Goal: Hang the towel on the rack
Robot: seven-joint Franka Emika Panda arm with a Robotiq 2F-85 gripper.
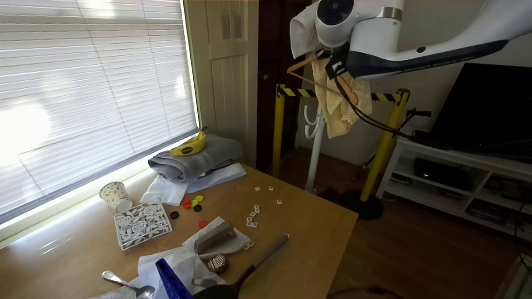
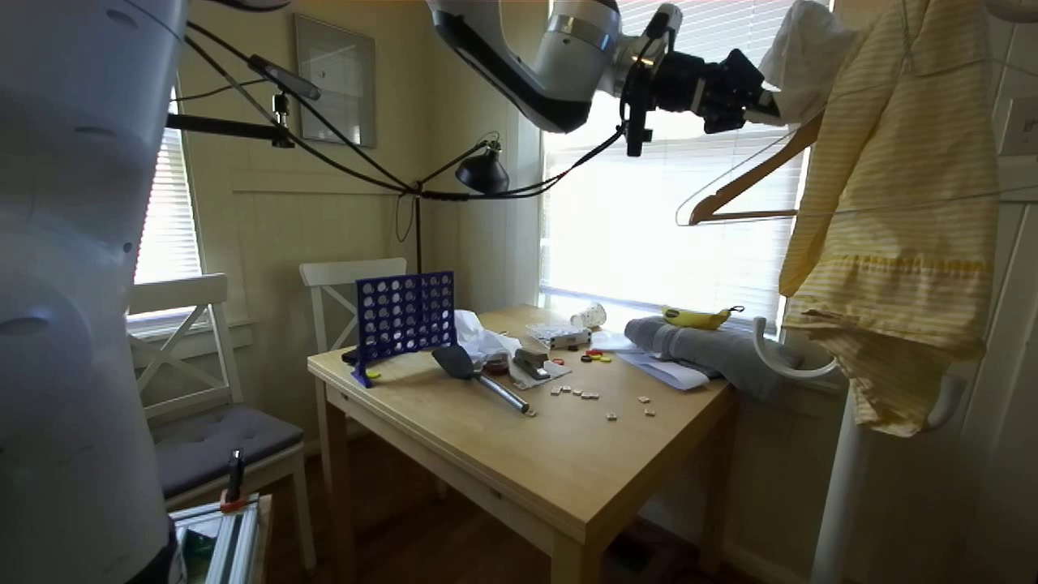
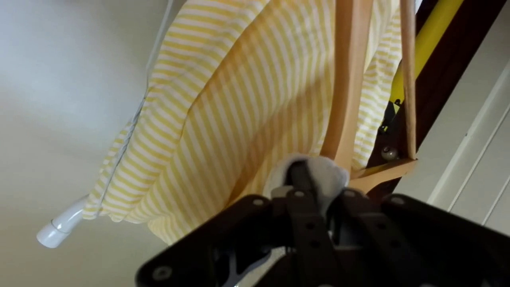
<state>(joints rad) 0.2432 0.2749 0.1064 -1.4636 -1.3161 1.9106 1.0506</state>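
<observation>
My gripper is shut on a white cloth, the piece that fits the towel being handled. The cloth bunches round the fingers in the wrist view and hangs beside the wrist in an exterior view. The rack is a white stand with curved hooks. A wooden hanger hangs at its top, bearing a yellow-striped cloth. The cloth in my gripper is close to the hanger's arm; I cannot tell whether they touch. The rack's top is hidden.
Yellow posts with a striped belt stand behind the rack. A table holds a rolled grey towel with a banana-shaped pouch, a spatula, a blue game grid and small tiles. A thin cord crosses the striped cloth.
</observation>
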